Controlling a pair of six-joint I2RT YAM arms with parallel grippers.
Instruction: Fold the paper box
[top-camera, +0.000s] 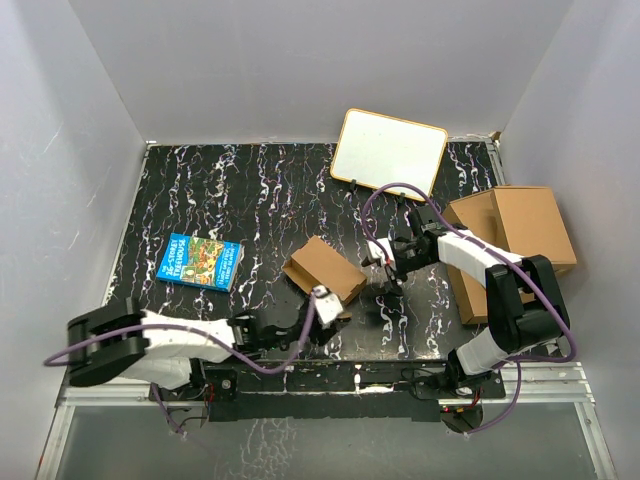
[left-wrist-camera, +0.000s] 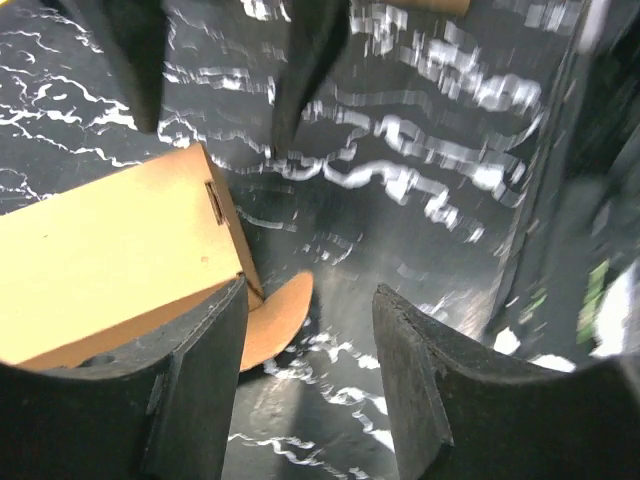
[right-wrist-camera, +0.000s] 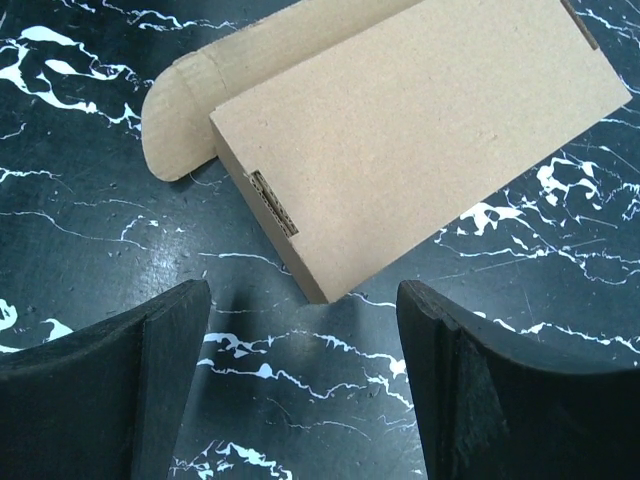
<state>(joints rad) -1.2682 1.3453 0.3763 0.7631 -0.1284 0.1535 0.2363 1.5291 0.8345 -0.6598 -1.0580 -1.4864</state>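
The paper box (top-camera: 323, 268) is a small brown cardboard box lying with its long flap open on the black marbled table (top-camera: 250, 200), with a rounded tab (left-wrist-camera: 275, 320) sticking out at one end. My left gripper (top-camera: 328, 308) hovers at the box's near corner. In the left wrist view the box (left-wrist-camera: 110, 260) lies just beyond my left finger (left-wrist-camera: 195, 390), and the left gripper (left-wrist-camera: 310, 335) is open with the box's rounded tab showing between its jaws. My right gripper (top-camera: 386, 268) hangs to the right of the box, open and empty. Its wrist view shows the box (right-wrist-camera: 420, 130) ahead of the right gripper (right-wrist-camera: 305, 340), apart from it.
A blue picture book (top-camera: 200, 261) lies at the left. A white board (top-camera: 388, 150) leans at the back. A pile of larger brown cardboard boxes (top-camera: 510, 240) sits at the right, close behind my right arm. Grey walls close in the table on three sides.
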